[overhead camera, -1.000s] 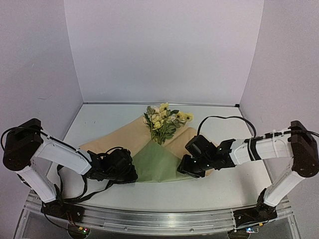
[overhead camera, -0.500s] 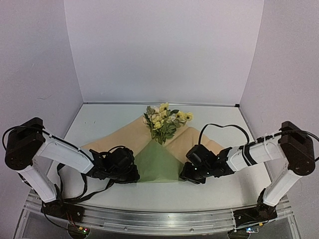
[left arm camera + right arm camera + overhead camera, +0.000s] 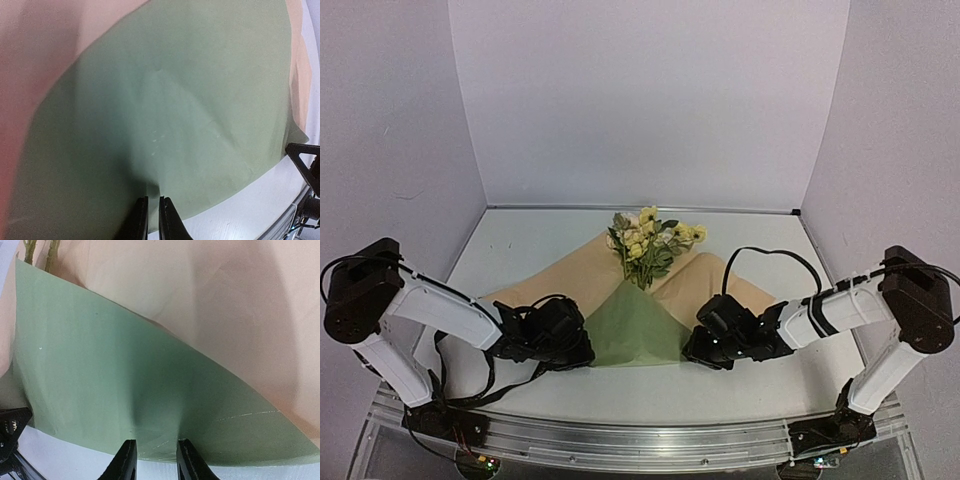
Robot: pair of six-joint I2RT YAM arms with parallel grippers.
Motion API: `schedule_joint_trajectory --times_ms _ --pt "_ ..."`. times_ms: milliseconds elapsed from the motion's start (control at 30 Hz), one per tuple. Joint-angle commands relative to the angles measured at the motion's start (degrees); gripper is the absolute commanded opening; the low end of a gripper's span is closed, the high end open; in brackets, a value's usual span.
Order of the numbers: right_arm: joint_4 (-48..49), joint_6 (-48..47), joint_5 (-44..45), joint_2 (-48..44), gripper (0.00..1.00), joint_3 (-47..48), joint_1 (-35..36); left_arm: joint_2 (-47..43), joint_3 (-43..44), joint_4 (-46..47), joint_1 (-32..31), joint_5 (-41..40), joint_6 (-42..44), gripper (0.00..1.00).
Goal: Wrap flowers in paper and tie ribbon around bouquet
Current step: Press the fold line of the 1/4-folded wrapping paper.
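Note:
The paper (image 3: 635, 330) lies mid-table with its olive-green face showing as a triangle, and tan flaps (image 3: 560, 275) fold up on both sides. The flowers (image 3: 648, 240) rest at the triangle's far tip, and their stems (image 3: 50, 252) show in the right wrist view. My left gripper (image 3: 588, 350) (image 3: 152, 201) is shut on a thin ridge of the paper (image 3: 175, 100) at its near left edge. My right gripper (image 3: 692, 350) (image 3: 156, 446) grips a wider hump of the paper (image 3: 125, 365) at the near right edge, its jaws a little apart. The ribbon lies on the table beside my left arm.
The white table (image 3: 770, 390) is walled on three sides. An aluminium rail (image 3: 640, 440) runs along the near edge between the arm bases. The black ribbon loops beside the left arm. Each wrist view catches the other gripper at its frame edge (image 3: 305, 162) (image 3: 10, 432).
My right gripper has dropped lower and nearer while its jaws narrowed. The right tan flap has hardly moved, and the green area is still a triangle. The left gripper has hardly moved.

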Motion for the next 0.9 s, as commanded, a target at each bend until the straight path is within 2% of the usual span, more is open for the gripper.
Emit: schedule_joint_trajectory --times_ms 0,367,567,633,867 --pt "-4.6 1.4 2.9 1.1 0.3 -2.0 -0.1 -2.9 -5.7 -8.7 1.2 -3.2 -4.6 0.11" --pt "-4.6 3.0 3.9 0.9 0.3 -3.3 -0.1 -9.6 -12.7 -18.0 3.5 -7.1 -10.8 0.13" --pt "-4.8 3.3 4.2 0.0 0.3 -3.8 -0.3 -12.5 -14.4 -24.8 4.1 -9.8 -11.2 0.13" --pt "-4.9 3.5 4.1 0.0 0.3 -3.9 -0.4 -13.6 -15.5 -24.5 4.2 -8.9 -10.4 0.13" --pt "-5.5 4.5 4.1 -1.5 0.29 -4.8 -1.0 -12.8 -14.0 -27.9 4.4 -8.6 -14.0 0.13"
